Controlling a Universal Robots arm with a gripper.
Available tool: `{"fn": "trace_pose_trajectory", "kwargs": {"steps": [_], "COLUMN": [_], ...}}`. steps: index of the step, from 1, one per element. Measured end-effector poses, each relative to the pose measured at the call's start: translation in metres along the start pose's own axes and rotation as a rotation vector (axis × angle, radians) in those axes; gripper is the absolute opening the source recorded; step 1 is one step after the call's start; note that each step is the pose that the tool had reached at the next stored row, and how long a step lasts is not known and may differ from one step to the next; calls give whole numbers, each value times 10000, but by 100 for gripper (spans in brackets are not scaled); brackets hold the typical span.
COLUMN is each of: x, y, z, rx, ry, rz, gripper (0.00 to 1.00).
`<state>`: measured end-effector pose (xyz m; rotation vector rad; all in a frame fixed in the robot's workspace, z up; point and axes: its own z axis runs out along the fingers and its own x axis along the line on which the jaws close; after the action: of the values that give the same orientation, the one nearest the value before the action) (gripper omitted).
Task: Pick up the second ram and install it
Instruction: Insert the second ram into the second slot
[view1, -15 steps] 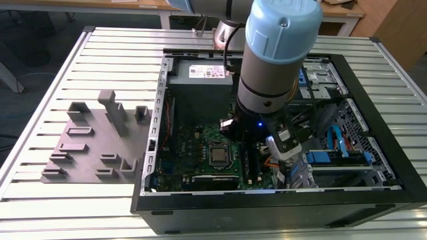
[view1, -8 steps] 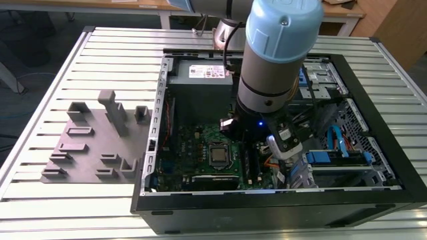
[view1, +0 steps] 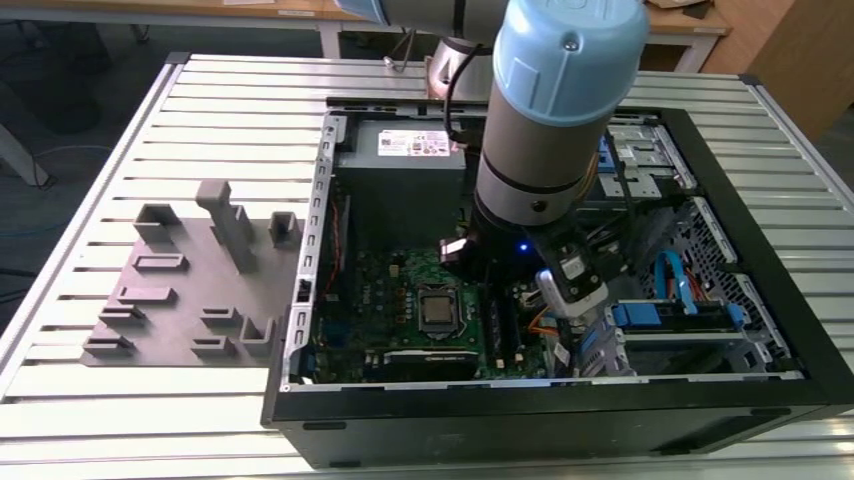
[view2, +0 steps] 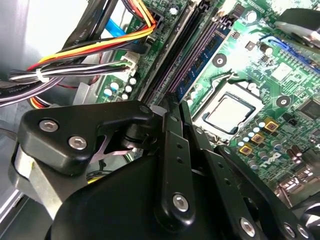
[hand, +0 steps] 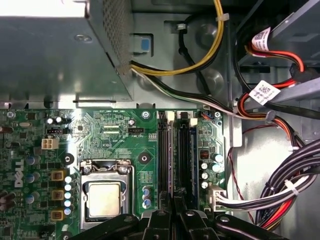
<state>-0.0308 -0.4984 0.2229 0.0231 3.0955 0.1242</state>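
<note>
Black gripper (view2: 170, 107) over motherboard (view2: 260, 75) memory slots (view2: 187, 55).

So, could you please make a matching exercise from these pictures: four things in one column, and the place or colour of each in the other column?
Things:
1. fixture block
2. processor
3. claw
4. yellow cable

Descriptions:
A. grey, on the table beside the computer case
B. curves along the case wall, above the board
C. silver square in a socket on the green board
D. black, over the memory slots

Pairs: 1-A, 2-C, 3-D, 4-B
</note>
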Motion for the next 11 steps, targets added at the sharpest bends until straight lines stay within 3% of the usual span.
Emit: {"fn": "trace_pose_trajectory", "kwargs": {"steps": [11], "x": [-1], "y": [-31], "z": [2], "rx": [-17], "ry": [30], "rz": [-375], "gripper": [11]}}
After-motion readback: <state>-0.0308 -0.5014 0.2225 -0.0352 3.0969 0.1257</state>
